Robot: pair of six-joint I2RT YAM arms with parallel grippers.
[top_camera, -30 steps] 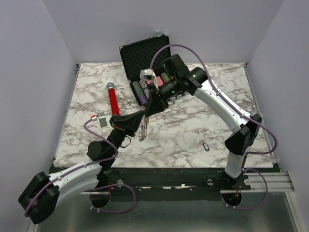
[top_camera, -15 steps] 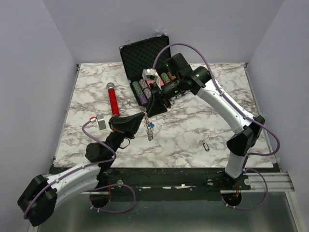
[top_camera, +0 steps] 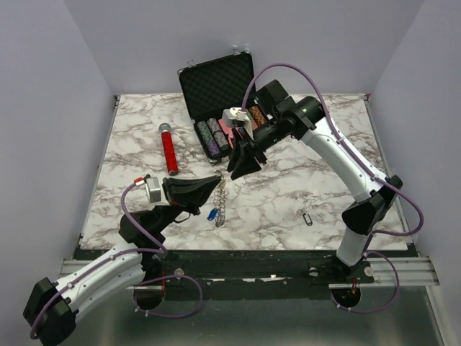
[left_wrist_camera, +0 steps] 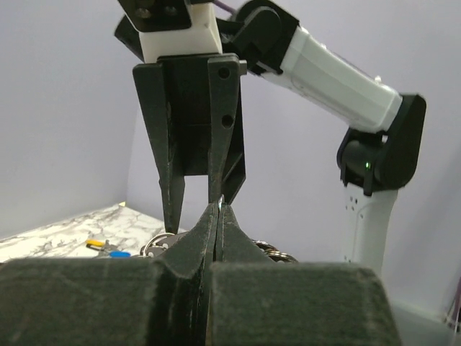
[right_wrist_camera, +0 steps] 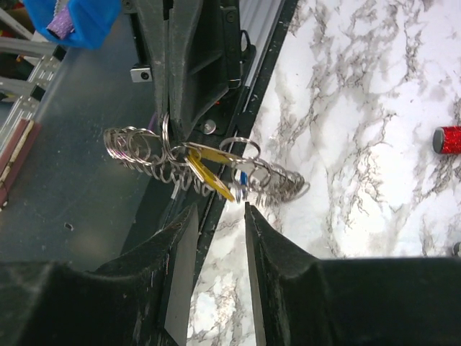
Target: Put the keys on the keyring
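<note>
The keyring [top_camera: 220,200], a big silver ring fringed with small rings, hangs edge-on from my left gripper [top_camera: 214,184], which is shut on its top. In the right wrist view the keyring [right_wrist_camera: 140,153] looks like a coil, and a yellow-tagged key [right_wrist_camera: 210,177] and a blue-tagged key [right_wrist_camera: 243,180] dangle from it. The blue tag [top_camera: 212,214] hangs low on the ring. My right gripper [top_camera: 240,173] stands open just beyond and above the ring, holding nothing. A black-tagged key [top_camera: 307,218] lies alone on the marble at the right.
An open black foam-lined case [top_camera: 216,81] stands at the back with rows of chips [top_camera: 213,135] in front of it. A red cylinder [top_camera: 169,150] lies at the left. The table's near edge [top_camera: 245,250] runs just below the hanging ring.
My right gripper has opened and pulled back, away from the ring. My left gripper has drawn the keyring toward the near edge, with the blue-tagged key now dangling from it.
</note>
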